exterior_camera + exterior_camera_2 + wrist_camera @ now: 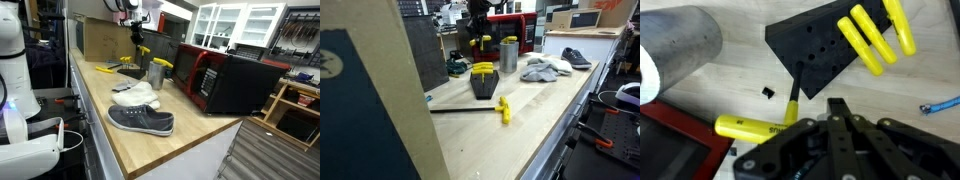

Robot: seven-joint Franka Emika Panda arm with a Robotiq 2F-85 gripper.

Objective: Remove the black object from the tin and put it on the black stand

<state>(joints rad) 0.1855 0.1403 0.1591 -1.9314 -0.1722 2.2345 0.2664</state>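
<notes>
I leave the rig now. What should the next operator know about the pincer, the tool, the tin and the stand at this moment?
Pincer: shut on the black tool with the yellow handle, held in the air near the stand.
Tin: upright on the counter, a yellow-handled tool in it.
Black stand: beside the tin, carrying other yellow-handled tools.
Done: tool taken out of the tin.
Left: lower the tool onto the stand, open the pincer.

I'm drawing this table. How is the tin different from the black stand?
The tin is shiny silver; the black stand is dull black. The tin is a round can; the stand is low and flat-sided. Yellow-handled tools rest on the stand; one sticks out of the tin. Both sit on the wooden counter.
</notes>
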